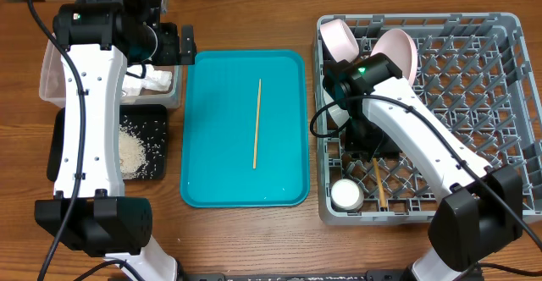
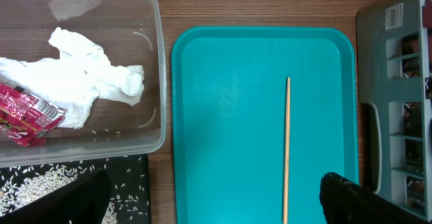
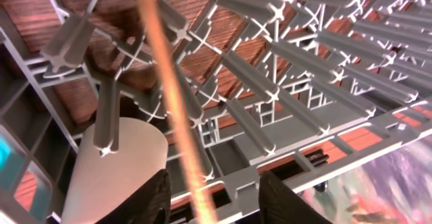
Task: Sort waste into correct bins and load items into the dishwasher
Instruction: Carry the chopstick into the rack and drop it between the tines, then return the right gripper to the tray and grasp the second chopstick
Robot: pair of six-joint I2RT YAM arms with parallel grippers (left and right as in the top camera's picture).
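Observation:
One wooden chopstick (image 1: 256, 124) lies lengthwise on the teal tray (image 1: 203, 179); it also shows in the left wrist view (image 2: 287, 143). My left gripper (image 1: 185, 44) (image 2: 214, 187) is open and empty, high above the tray's left edge beside the clear tub (image 2: 156, 62). The tub holds the white napkin (image 2: 94, 75) and the red-and-white wrapper (image 2: 23, 113). Rice (image 1: 131, 150) lies in the black tray (image 1: 59, 141). My right gripper (image 1: 364, 137) (image 3: 214, 183) is partly open above the grey rack (image 1: 500, 27). The second chopstick (image 1: 379, 184) (image 3: 172, 96) runs between its fingers, ungripped, beside the white cup (image 1: 345, 195) (image 3: 121, 163).
Two pale pink bowls (image 1: 339, 37) (image 1: 398, 51) stand on edge at the rack's back left. The rack's upright pegs (image 3: 270, 75) stand below my right gripper. The rack's corner (image 2: 398, 62) shows right of the teal tray.

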